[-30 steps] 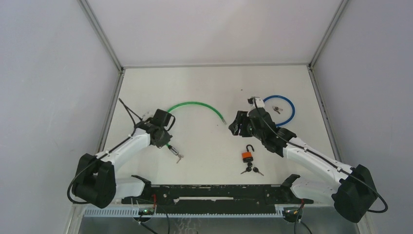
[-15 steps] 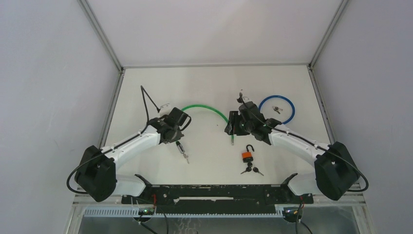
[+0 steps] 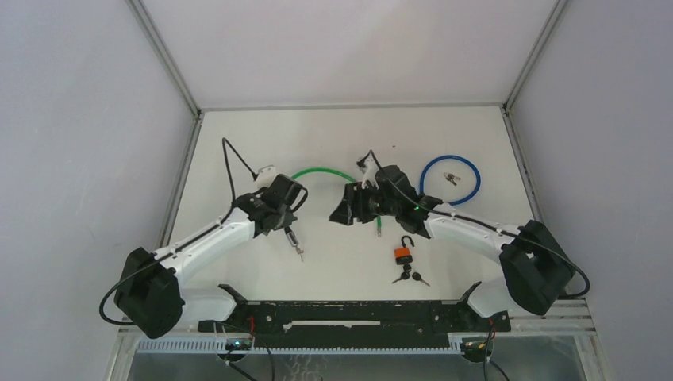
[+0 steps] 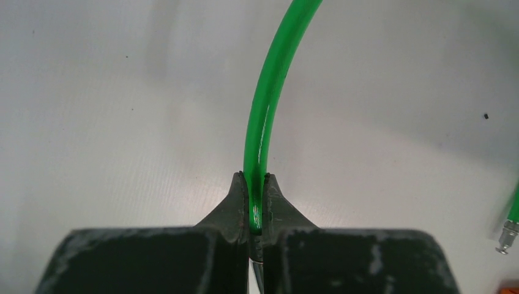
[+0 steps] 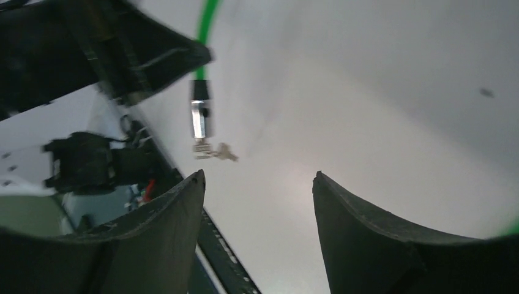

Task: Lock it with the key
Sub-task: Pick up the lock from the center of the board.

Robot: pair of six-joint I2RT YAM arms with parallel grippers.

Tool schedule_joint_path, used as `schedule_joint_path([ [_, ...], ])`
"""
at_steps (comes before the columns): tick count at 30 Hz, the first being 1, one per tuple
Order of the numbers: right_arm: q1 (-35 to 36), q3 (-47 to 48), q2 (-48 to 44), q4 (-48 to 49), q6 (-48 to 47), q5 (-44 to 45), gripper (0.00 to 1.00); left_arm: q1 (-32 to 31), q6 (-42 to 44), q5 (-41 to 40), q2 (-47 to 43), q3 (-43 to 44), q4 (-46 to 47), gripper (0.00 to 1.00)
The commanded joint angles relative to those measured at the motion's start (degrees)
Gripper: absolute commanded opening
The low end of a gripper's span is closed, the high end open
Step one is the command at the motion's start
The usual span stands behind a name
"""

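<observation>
We are watching the left gripper clamping tight on the green cable, just above its lock barrel, with the key sitting at the barrel's tip. The right gripper is gaping wide, gripping nothing, over the table and facing that barrel.

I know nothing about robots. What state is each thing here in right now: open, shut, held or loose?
left gripper: shut on the green cable lock.
right gripper: open, nothing between its fingers.
green cable lock: unfastened, its two ends apart.
key: hanging at the green cable's lock end.
orange padlock: shackle open, lying loose.
blue cable lock: lying in a ring, untouched.
</observation>
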Motion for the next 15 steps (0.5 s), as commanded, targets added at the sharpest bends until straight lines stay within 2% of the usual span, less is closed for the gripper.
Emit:
schedule_joint_path([
  [1, 4.2, -0.5, 3.2, 20.7, 5.3, -10.4, 0.73, -0.5, -2.1, 2.1, -3.1, 2.8, 0.4, 0.00],
  [3, 4.7, -1.5, 5.8, 27.7, 8.6, -13.5, 0.74, -0.5, -2.7, 4.2, -4.8, 2.7, 0.4, 0.00],
  [5, 5.1, -2.2, 8.1, 32.1, 11.9, -13.9, 0.82, -0.5, -3.3, 5.8, -6.8, 2.1, 1.1, 0.00],
  [7, 5.7, -3.1, 9.8, 35.5, 13.6, -13.8, 0.85, -0.4, -3.7, 7.1, -8.3, 1.9, 1.4, 0.00],
  [15, 8.3, -3.1, 16.1, 43.4, 15.6, -18.0, 0.91, -0.4, -2.9, 8.7, -9.8, 2.7, 1.2, 0.00],
])
